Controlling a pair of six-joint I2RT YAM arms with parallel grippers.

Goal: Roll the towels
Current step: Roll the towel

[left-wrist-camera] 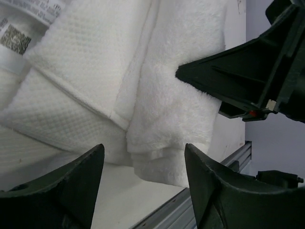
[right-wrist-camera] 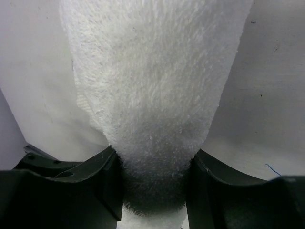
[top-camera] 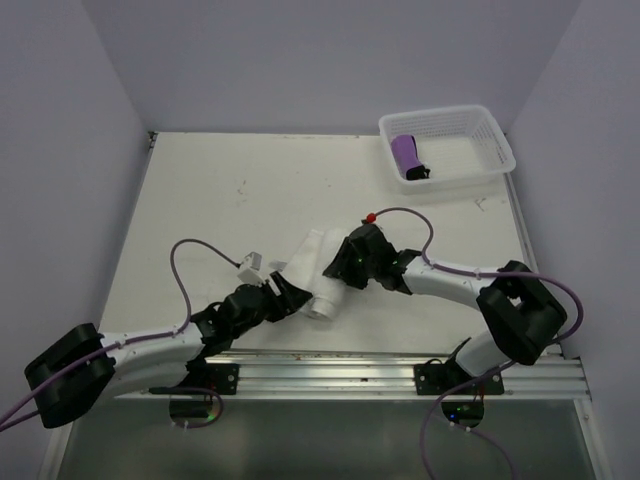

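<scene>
The right gripper (right-wrist-camera: pixel 152 167) pinches the half-rolled white towel (top-camera: pixel 320 298), seemingly to keep it from unwinding, while the left gripper (left-wrist-camera: pixel 143 155) stands open just beside it.

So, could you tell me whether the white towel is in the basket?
No, the white towel lies on the table; the basket holds the purple towel.

- Left arm (top-camera: pixel 150 345) and right arm (top-camera: pixel 450 280): white links, bulky black joints.
- Purple cables (top-camera: pixel 404 209) run along both arms.
- Small red cap (top-camera: pixel 370 215) on the right wrist.
- Left tool (left-wrist-camera: pixel 143 150) and right tool (right-wrist-camera: pixel 153 155): matte black, curved fingers.
</scene>
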